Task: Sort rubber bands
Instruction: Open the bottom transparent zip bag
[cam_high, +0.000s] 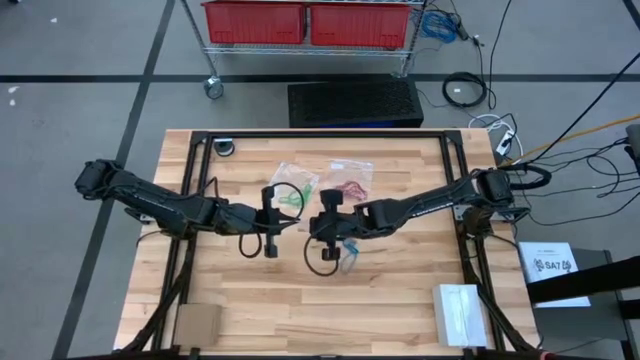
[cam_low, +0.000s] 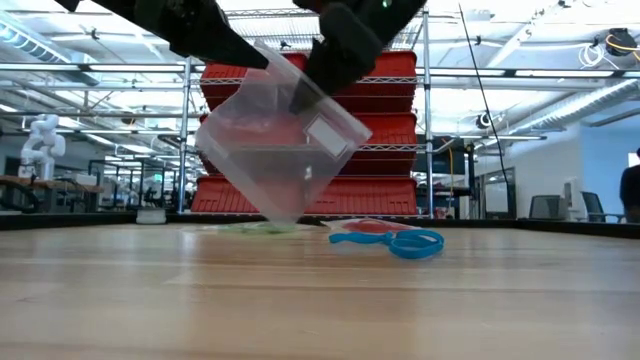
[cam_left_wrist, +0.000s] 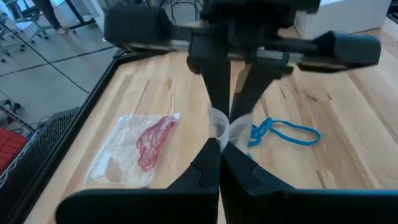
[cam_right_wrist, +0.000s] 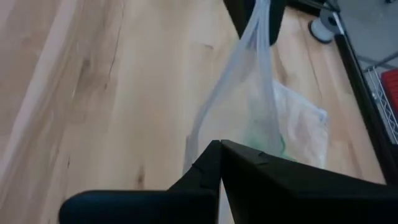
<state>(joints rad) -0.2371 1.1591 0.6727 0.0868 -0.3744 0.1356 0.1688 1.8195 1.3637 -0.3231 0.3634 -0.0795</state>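
A clear plastic zip bag (cam_low: 285, 140) hangs tilted over the middle of the table, held by my left gripper alone. My left gripper (cam_high: 272, 228) is shut on its left upper edge. My right gripper (cam_high: 322, 232) is shut inside its open mouth, facing the left one. Blue rubber bands (cam_low: 400, 242) lie loose on the wood just near my right gripper (cam_left_wrist: 233, 81). Farther back lie a flat bag with green rubber bands (cam_high: 295, 190) and a flat bag with red rubber bands (cam_high: 350, 185). My left gripper pinches the clear bag's upper edge (cam_left_wrist: 219, 127) between its two shut fingers, coming from the table's left and slanting slightly down. The bag hangs below the hold, tilted, off the table. My right gripper reaches into the bag's mouth with its shut fingers, slanting down from the table's right. The film bows loosely around these fingers.
A small cardboard box (cam_high: 197, 323) sits at the near left corner and a white box (cam_high: 460, 312) at the near right. A black frame (cam_high: 320, 135) runs around the table's far part. Bare wood lies toward the near edge.
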